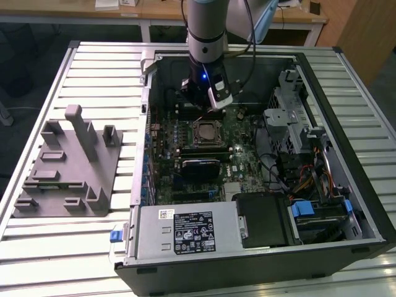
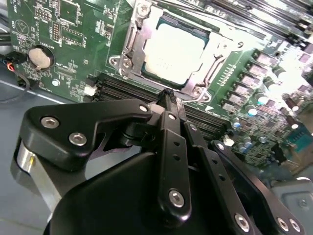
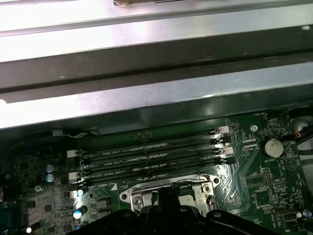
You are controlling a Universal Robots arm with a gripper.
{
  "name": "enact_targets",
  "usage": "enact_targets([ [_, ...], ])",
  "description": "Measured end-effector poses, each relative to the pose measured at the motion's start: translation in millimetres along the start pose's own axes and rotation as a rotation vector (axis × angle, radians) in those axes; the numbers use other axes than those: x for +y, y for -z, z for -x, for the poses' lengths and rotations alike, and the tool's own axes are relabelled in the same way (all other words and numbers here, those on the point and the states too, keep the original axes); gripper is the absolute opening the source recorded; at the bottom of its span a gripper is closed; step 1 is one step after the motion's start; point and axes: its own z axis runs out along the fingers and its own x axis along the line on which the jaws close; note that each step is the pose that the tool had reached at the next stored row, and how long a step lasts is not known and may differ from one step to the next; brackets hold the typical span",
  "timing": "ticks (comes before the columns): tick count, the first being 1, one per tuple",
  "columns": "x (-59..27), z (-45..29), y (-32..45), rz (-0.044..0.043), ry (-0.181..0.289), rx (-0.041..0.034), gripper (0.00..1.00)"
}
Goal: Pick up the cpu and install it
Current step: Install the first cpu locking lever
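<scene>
The cpu (image 2: 173,53), a silvery-beige square chip, lies flat inside the metal-framed socket (image 2: 128,46) on the green motherboard (image 2: 73,54). My gripper (image 2: 166,95) hovers just beside the socket's edge, over the memory slots, with its black fingers (image 2: 170,142) pressed together and nothing between them. In the exterior view the gripper (image 1: 202,111) hangs inside the open computer case, just behind the cpu (image 1: 204,132) in its socket. The first wrist view looks across the memory slots (image 3: 146,156) to the socket frame (image 3: 132,198).
A grey fixture (image 1: 68,167) with upright posts stands on the slatted table at the exterior view's left. The case walls (image 1: 143,93) surround the board. A power supply (image 1: 185,232) sits at the front, drive cages and cables (image 1: 297,130) at the right. A coin battery (image 2: 40,57) lies near the socket.
</scene>
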Motion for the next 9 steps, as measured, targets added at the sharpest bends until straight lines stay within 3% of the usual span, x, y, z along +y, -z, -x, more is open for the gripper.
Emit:
enact_targets([
  [9, 0.4, 2.9, -6.9, 0.0095, 0.000, -0.0147, 0.11],
])
